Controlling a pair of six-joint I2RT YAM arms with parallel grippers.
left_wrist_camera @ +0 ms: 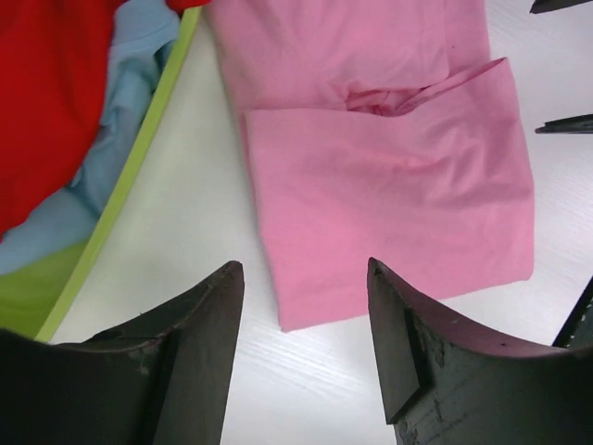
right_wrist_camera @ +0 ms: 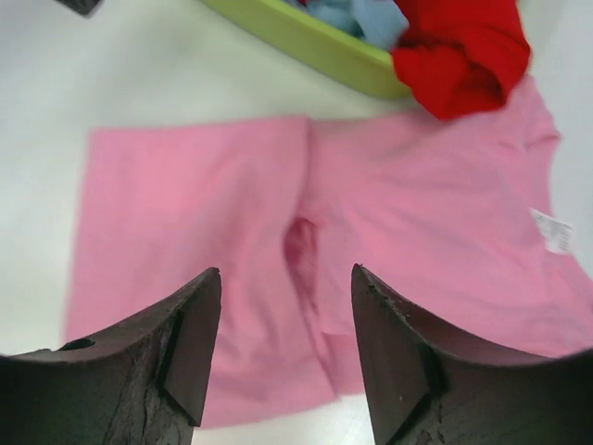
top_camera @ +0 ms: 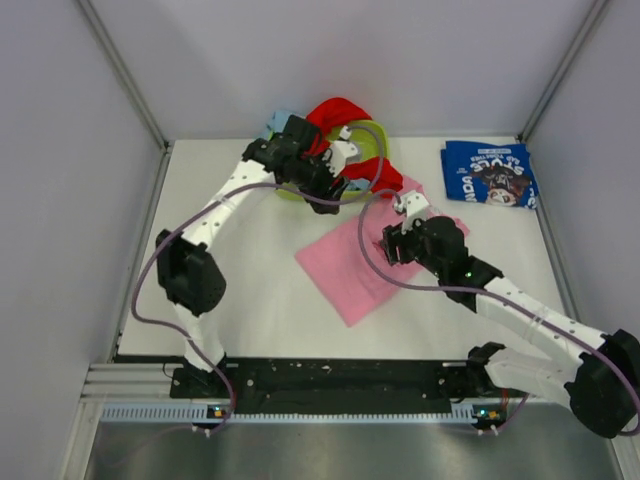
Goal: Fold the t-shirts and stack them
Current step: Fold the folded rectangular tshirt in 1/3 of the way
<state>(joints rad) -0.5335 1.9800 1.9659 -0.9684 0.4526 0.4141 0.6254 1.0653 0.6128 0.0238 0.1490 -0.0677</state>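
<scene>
**Both grippers spread over the pink shirt**

Left gripper [left_wrist_camera: 306, 278]: jaws apart, nothing between them, over an edge of the pink shirt [left_wrist_camera: 389, 204], which lies partly folded on the table [top_camera: 260, 300]. Right gripper [right_wrist_camera: 285, 278]: jaws likewise apart and empty, above the shirt's creased middle.

Only the right wrist view shows a white label near the neckline. Only the top view shows the navy shirt [top_camera: 490, 172], folded, well apart at far right.

The red shirt [right_wrist_camera: 463, 46] and blue shirt [left_wrist_camera: 139, 56] sit in the green tub [right_wrist_camera: 306, 37], the red one hanging over the rim. From above, the right arm hides part of the pink shirt.
</scene>
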